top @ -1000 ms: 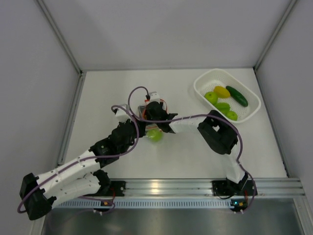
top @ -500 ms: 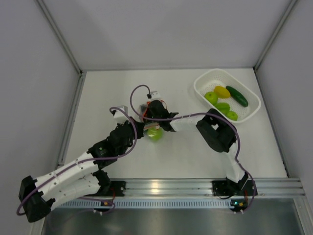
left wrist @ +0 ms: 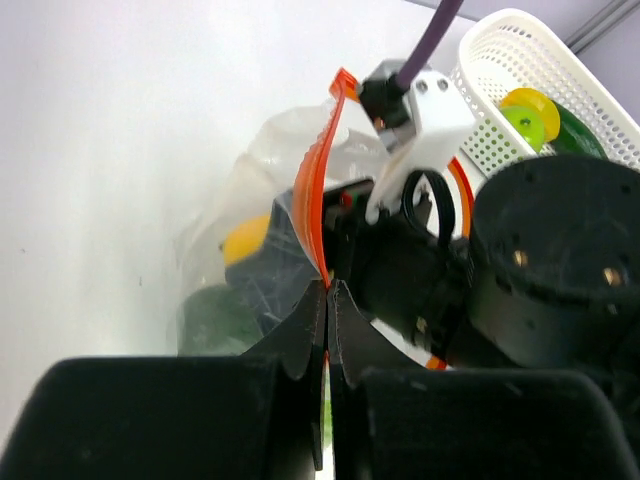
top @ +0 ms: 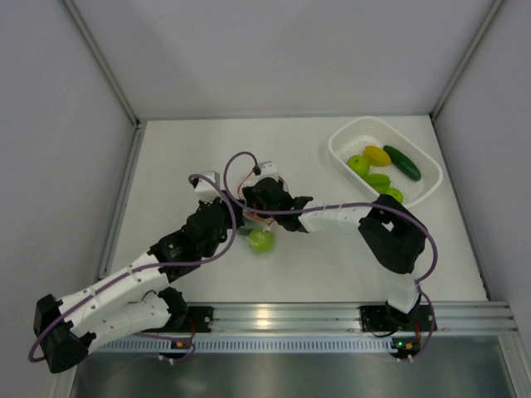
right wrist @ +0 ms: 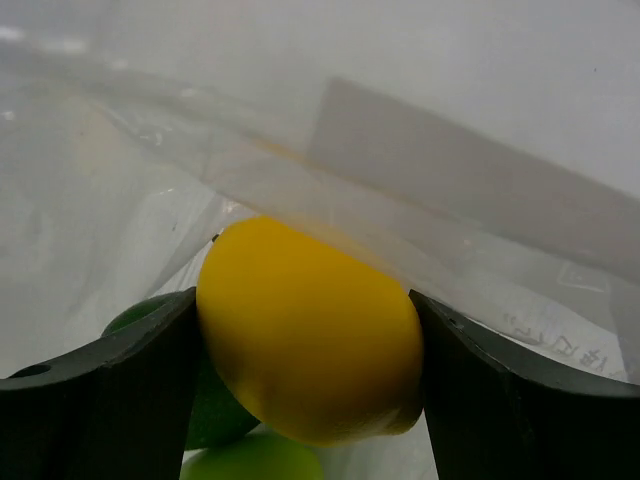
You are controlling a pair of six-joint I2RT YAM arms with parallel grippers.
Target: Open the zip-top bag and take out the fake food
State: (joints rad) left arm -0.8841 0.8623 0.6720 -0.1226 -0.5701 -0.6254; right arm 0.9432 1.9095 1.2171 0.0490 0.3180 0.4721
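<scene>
The left fingers (left wrist: 312,330) are clenched on the orange zip strip (left wrist: 312,200) of the zip-top bag (left wrist: 235,215), which rests on the counter (top: 332,265) just ahead of them, while the right fingers (right wrist: 100,400), inside the bag, grasp a yellow fake fruit (right wrist: 310,345) between them, with green pieces (right wrist: 250,460) just beneath it.

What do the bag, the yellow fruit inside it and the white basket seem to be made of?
The zip-top bag looks like thin clear plastic film: it wrinkles and shows its contents. The yellow fruit seems hard moulded plastic, smooth with a soft sheen. The basket is probably rigid white plastic, matte, with rows of small holes.
</scene>
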